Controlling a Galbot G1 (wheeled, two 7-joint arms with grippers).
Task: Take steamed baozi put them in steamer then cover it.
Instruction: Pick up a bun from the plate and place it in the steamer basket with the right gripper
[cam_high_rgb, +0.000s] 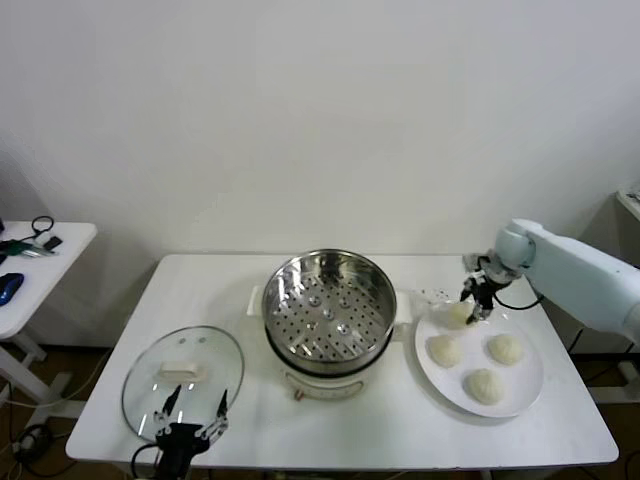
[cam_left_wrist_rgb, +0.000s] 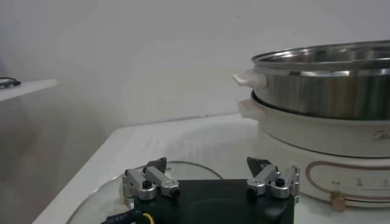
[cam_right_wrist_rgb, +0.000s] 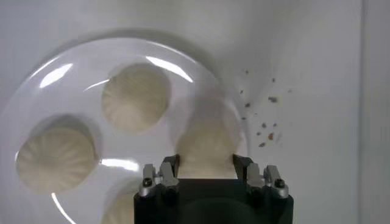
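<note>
Several steamed baozi lie on a white plate (cam_high_rgb: 530, 385) at the right of the table. My right gripper (cam_high_rgb: 478, 303) (cam_right_wrist_rgb: 206, 165) is shut on the far-left baozi (cam_high_rgb: 459, 313) (cam_right_wrist_rgb: 206, 146), its fingers pressed to both sides while the bun rests on the plate. Three others (cam_high_rgb: 443, 350) (cam_high_rgb: 505, 348) (cam_high_rgb: 484, 385) lie loose beside it. The steamer (cam_high_rgb: 328, 310) (cam_left_wrist_rgb: 329, 85) stands mid-table, empty. The cover (cam_high_rgb: 183, 378) (cam_left_wrist_rgb: 103, 201) lies flat at the front left. My left gripper (cam_high_rgb: 190, 412) (cam_left_wrist_rgb: 207, 167) waits open over the cover's near edge.
Dark crumbs (cam_right_wrist_rgb: 262, 125) speckle the table between plate and steamer. The cream pot base (cam_left_wrist_rgb: 323, 140) carries the steel basket. A side table (cam_high_rgb: 30, 265) with cables and a blue object stands at the far left. The plate's rim (cam_right_wrist_rgb: 73, 52) reaches close to the table's right edge.
</note>
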